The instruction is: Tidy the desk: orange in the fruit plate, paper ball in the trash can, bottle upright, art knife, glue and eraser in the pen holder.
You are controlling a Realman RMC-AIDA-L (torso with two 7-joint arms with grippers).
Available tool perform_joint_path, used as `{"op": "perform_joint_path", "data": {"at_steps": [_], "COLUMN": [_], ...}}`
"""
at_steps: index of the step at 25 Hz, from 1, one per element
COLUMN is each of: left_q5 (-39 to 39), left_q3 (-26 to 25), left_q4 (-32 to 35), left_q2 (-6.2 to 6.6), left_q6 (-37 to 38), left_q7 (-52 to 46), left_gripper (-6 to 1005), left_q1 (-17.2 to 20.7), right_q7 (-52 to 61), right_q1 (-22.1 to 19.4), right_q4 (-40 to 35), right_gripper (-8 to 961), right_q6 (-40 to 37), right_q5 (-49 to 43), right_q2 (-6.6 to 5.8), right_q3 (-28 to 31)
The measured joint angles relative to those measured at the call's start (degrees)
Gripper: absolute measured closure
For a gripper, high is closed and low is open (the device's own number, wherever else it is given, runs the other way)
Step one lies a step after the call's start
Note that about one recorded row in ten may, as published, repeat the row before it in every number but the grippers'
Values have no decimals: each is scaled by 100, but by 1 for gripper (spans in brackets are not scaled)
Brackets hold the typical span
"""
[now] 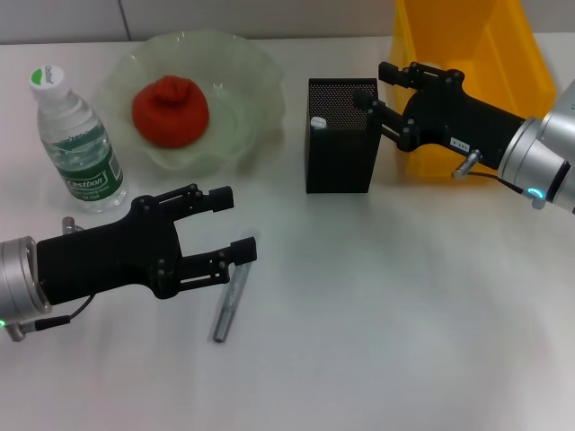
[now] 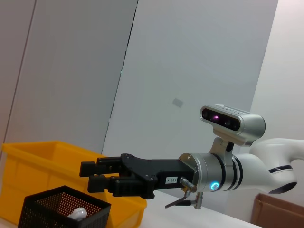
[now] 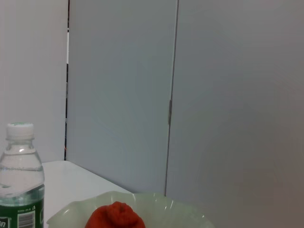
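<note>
— Knife [image 1: 226,303] first: grey art knife flat on the tabletop [image 1: 386,323], alone out front. Left claw [image 1: 237,223] hangs over its upper end, fingers spread, gripping nothing.

— And the right side?

— Right claw [image 1: 374,87] sits at the far rim of the pen holder [image 1: 340,148], just in front of the trash can [image 1: 467,63]. Fingers parted, nothing between them that I can make out. Something pale lies inside the mesh, seen from the left wrist; can't name it.

— Rest of it?

— Orange [image 1: 171,110] in the fruit plate [image 1: 243,90]. Bottle [image 1: 75,139] upright beside the plate. Those look done. Eraser not on show.

— So which step?

— Knife pickup, I'd judge. Next: left claw drops, straddles the knife across its width, squeezes, lifts, then carries it over to the holder. Right claw would do well to clear the opening.
</note>
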Motion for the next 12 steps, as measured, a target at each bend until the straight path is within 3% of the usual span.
{"op": "perform_joint_path", "data": {"at_steps": [6,12], "left_q5": [0,0], "left_q3": [0,-5], "left_q4": [0,0], "left_q2": [0,0], "left_q6": [-2,-8], "left_q7": [1,1], "left_gripper": [321,322], "left_q1": [0,0], "right_q7": [108,245], "right_q1": [-71,-419], "right_q4": [-13,-16], "right_gripper": [475,475], "right_q6": [-344,-1440], "right_q5": [4,-54], "right_q2": [-12,-27], "right_q3": [12,10]}}
